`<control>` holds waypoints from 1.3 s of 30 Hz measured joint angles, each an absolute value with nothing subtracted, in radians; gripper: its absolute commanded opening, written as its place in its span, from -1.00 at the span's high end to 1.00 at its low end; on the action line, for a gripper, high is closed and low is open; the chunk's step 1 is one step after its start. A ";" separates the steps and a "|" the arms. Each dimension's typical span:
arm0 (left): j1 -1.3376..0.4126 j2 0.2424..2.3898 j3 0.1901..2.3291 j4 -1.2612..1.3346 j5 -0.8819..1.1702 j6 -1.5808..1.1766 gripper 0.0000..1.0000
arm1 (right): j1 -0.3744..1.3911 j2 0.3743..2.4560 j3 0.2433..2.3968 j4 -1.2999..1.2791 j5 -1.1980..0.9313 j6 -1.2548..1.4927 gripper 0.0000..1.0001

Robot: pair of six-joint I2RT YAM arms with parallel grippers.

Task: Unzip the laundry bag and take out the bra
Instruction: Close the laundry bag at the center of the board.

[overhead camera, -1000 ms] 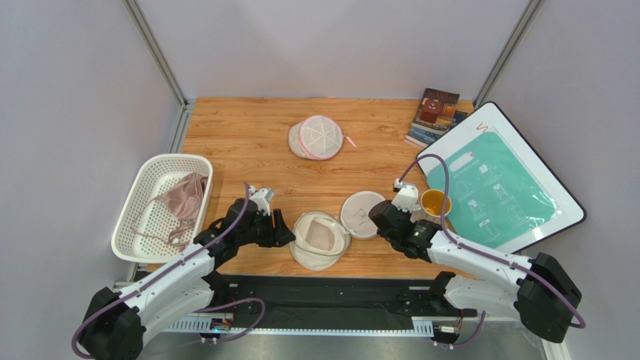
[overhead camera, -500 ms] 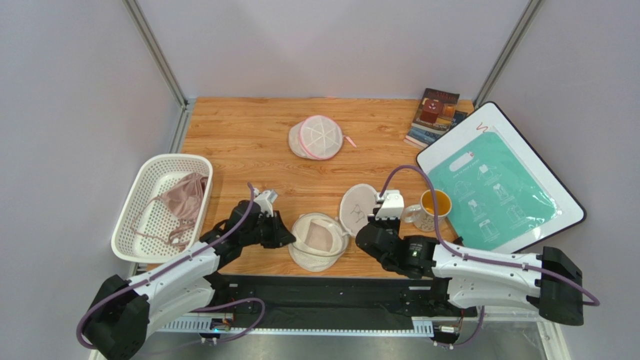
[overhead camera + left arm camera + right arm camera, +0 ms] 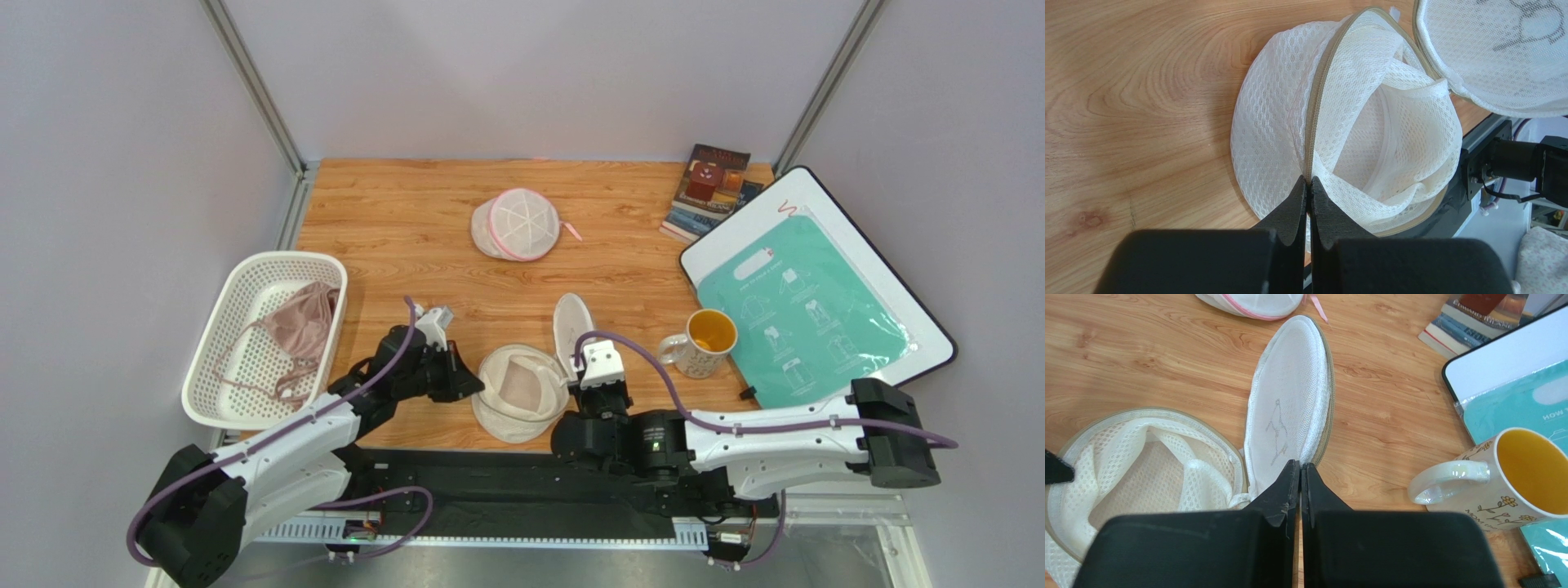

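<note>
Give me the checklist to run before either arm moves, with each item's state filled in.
1. Rim grip: left pincer shut on the laundry bag at its zip rim: ok.
2. Lid grip: right pincer shut on the edge of the lid: ok.
3. Bag unzipped, lid tipped up off the base: ok.
4. Bag emptied: only mesh shows inside, and the bra lies in the basket: ok.
5. Clearance: mug stands apart from the right pincer: ok.

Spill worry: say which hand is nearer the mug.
Right: the right hand grips the laundry bag by its lid, left of the mug; the left hand grips its opposite rim, farther left.
</note>
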State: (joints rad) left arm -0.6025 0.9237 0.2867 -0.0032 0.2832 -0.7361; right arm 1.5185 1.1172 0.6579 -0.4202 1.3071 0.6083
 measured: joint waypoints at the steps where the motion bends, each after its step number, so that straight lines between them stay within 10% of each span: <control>1: -0.603 0.924 0.287 -0.002 0.282 -0.736 1.00 | 1.532 1.124 0.665 -0.421 1.315 0.603 1.00; 14: -0.603 0.944 0.287 0.017 0.278 -0.751 1.00 | 1.711 1.368 0.820 -0.411 1.365 0.511 0.96; 18: -0.603 0.952 0.287 0.021 0.267 -0.754 1.00 | 1.764 1.465 0.871 -0.442 1.378 0.511 0.47; 23: -0.603 0.967 0.289 0.026 0.256 -0.754 1.00 | 1.833 1.563 0.971 -0.540 1.407 0.554 -0.79; 39: -0.603 0.955 0.289 0.027 0.244 -0.752 1.00 | 1.884 1.634 1.259 -1.290 1.439 1.456 -1.00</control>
State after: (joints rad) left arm -0.6025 0.9550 0.2890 0.0269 0.2436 -0.7525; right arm 1.8839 1.6337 1.2594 -1.2903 1.4391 1.4563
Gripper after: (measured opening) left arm 0.007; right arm 0.998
